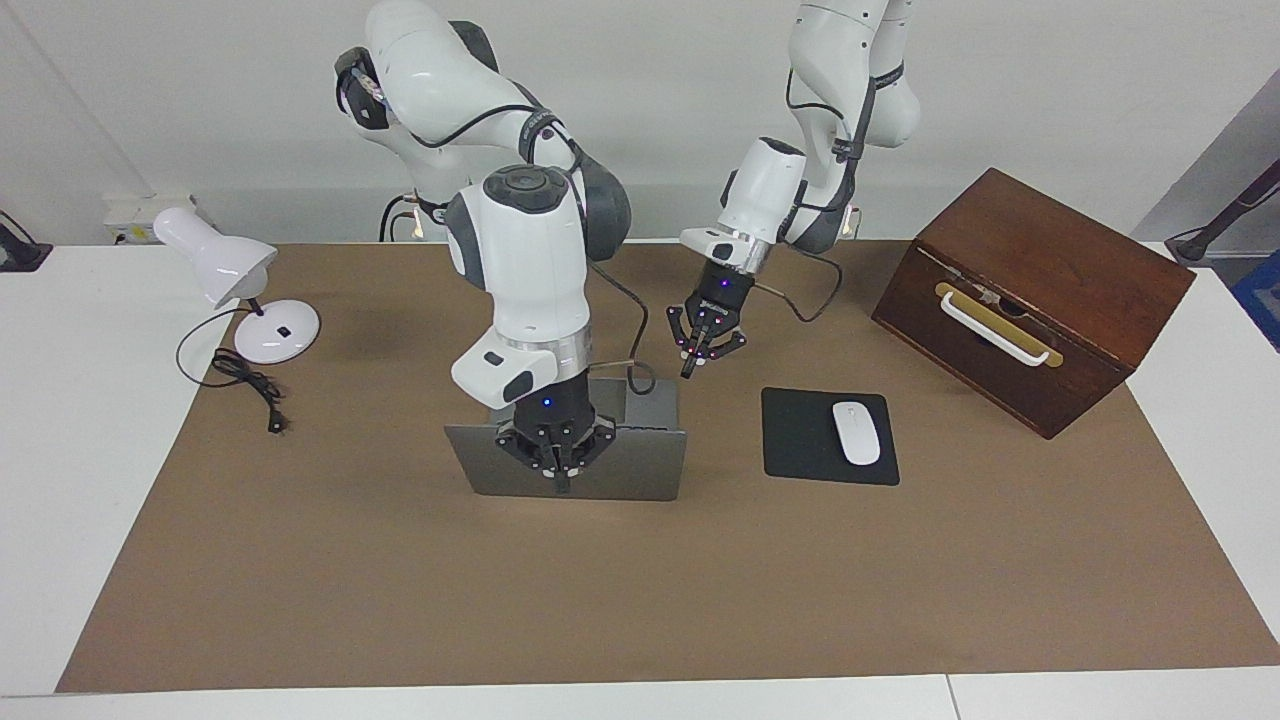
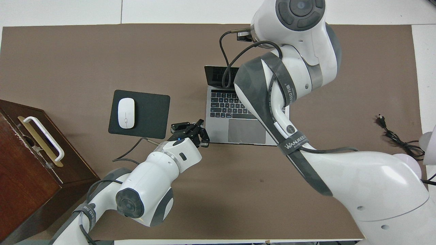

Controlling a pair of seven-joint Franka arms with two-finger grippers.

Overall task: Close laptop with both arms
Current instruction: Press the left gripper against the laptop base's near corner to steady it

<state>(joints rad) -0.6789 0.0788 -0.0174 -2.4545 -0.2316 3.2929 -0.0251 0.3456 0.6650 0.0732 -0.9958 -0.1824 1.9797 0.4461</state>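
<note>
The silver-grey laptop (image 1: pixel 640 465) stands open on the brown mat, its lid upright and its outer face turned away from the robots. Its keyboard and trackpad (image 2: pixel 247 131) show in the overhead view. My right gripper (image 1: pixel 561 485) reaches over the lid's top edge and hangs with its fingers shut, clear of the outer face. The arm hides it in the overhead view. My left gripper (image 1: pixel 689 368) is shut and empty, and hovers just off the laptop base's corner at the left arm's end. It also shows in the overhead view (image 2: pixel 194 132).
A black mousepad (image 1: pixel 800 440) with a white mouse (image 1: pixel 856 432) lies beside the laptop toward the left arm's end. A brown wooden box (image 1: pixel 1040 290) with a white handle stands past it. A white desk lamp (image 1: pixel 235 275) and its cord sit at the right arm's end.
</note>
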